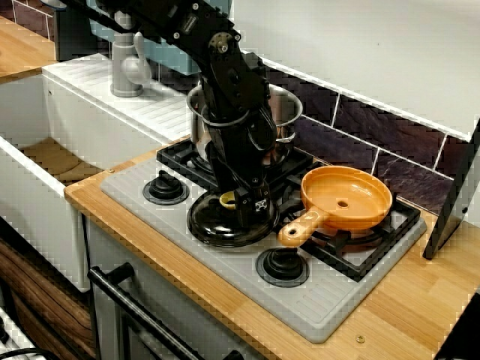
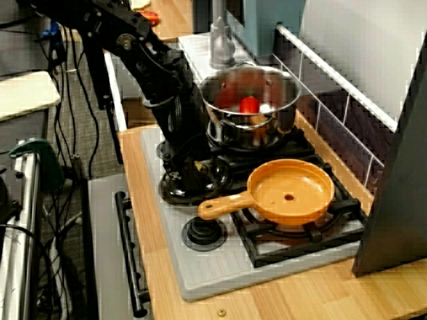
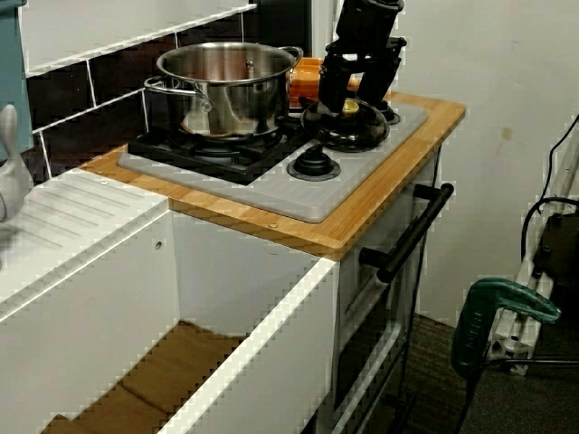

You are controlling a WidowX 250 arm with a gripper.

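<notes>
Since the black lid (image 1: 210, 222) lies flat at the near edge of the stove (image 1: 330, 300), left of the orange pan (image 1: 346, 196), with its yellow knob (image 1: 228, 199) upward, the pincer (image 1: 240, 199) stands upright over it, spread, fingers straddling the knob.

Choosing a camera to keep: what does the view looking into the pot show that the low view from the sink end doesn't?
Only the view into the pot: a red item inside the steel pot and the inside of the orange pan. Only the low view: the lid's yellow knob and the white sink basin. Both: the pot, the black lid and the gripper at it.
</notes>
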